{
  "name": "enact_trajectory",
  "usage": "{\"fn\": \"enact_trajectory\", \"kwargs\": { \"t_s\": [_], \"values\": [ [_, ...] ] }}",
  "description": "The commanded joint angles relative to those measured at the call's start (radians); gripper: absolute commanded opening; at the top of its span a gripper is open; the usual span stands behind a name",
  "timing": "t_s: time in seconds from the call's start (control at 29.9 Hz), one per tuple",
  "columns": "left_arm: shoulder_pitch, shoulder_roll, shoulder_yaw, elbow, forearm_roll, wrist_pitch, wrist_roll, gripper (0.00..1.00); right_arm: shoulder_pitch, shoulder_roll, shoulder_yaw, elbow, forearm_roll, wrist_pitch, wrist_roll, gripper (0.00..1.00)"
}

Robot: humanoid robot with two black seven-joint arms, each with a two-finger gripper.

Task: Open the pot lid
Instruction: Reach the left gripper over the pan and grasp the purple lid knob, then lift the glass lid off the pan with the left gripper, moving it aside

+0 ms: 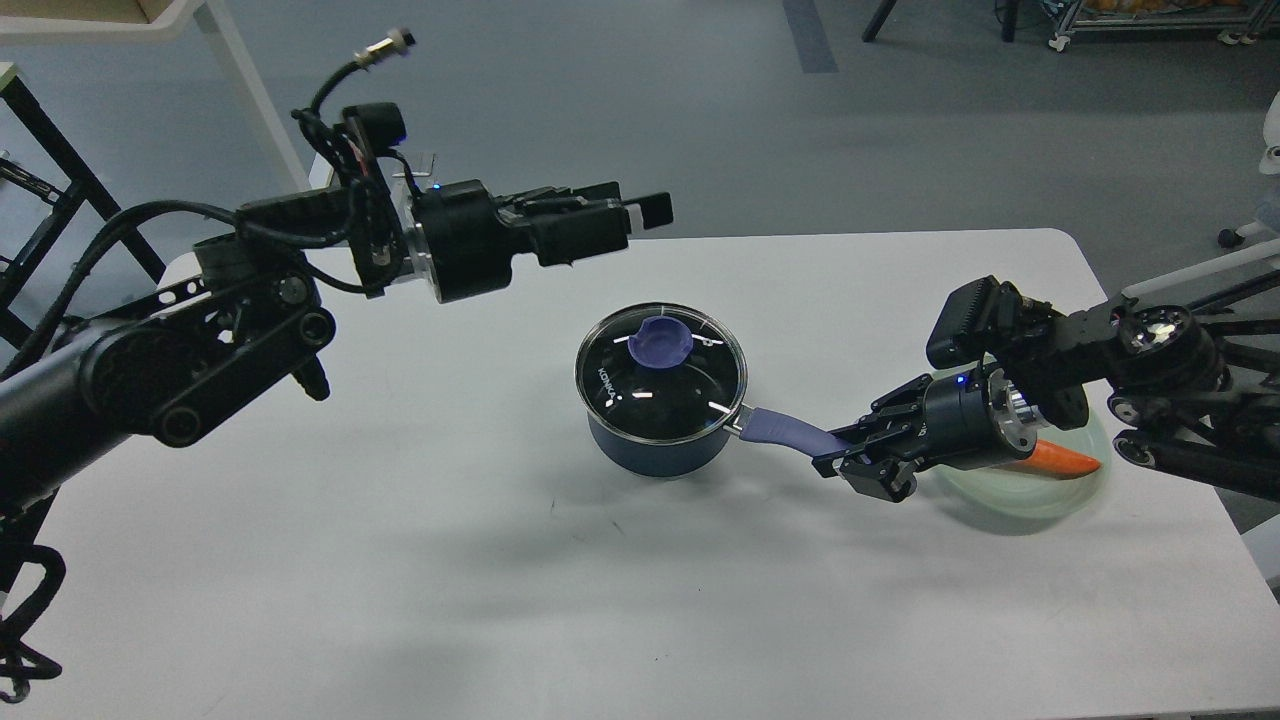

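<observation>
A dark blue pot (pixel 652 452) stands mid-table with a glass lid (pixel 655 395) seated on it; the lid has a purple-blue knob (pixel 658 344). The pot's purple handle (pixel 785 430) points right. My right gripper (pixel 836 458) is shut on the end of that handle. My left gripper (pixel 640 208) points right, in the air above and behind the pot, up and left of the knob and apart from it. Its fingers look open and hold nothing.
A pale green bowl (pixel 1040 492) with a carrot (pixel 1066 460) in it sits on the table's right side, partly behind my right arm. A black frame (pixel 60 190) and a white table leg (pixel 245 90) stand at the far left.
</observation>
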Motion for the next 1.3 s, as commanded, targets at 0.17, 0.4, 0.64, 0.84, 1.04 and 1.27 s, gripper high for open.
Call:
{"fn": "enact_trajectory", "kwargs": {
  "t_s": [0.17, 0.4, 0.64, 0.84, 1.04, 1.27],
  "values": [
    [-0.151, -0.154, 0.281, 0.196, 0.228, 0.215, 0.0, 0.99, 0.001, 0.0, 0.0, 0.002, -0.001, 0.002, 0.0, 0.31],
    [-0.134, -0.205, 0.325, 0.258, 0.238, 0.215, 0.0, 0.99, 0.001, 0.0, -0.002, 0.002, -0.001, 0.003, 0.0, 0.31],
    [-0.093, -0.242, 0.327, 0.356, 0.238, 0.234, 0.0, 0.99, 0.004, -0.001, -0.008, 0.002, -0.001, 0.003, 0.0, 0.31],
    [-0.071, -0.242, 0.328, 0.363, 0.238, 0.251, 0.0, 0.99, 0.007, -0.003, -0.01, 0.002, -0.001, 0.003, 0.0, 0.31],
    [-0.061, -0.248, 0.339, 0.385, 0.238, 0.257, 0.0, 0.96, 0.007, -0.001, -0.011, 0.002, -0.001, 0.003, 0.0, 0.31],
    [-0.061, -0.25, 0.363, 0.402, 0.238, 0.263, 0.0, 0.74, 0.007, -0.001, -0.011, 0.003, -0.001, 0.003, 0.0, 0.31]
  ]
}}
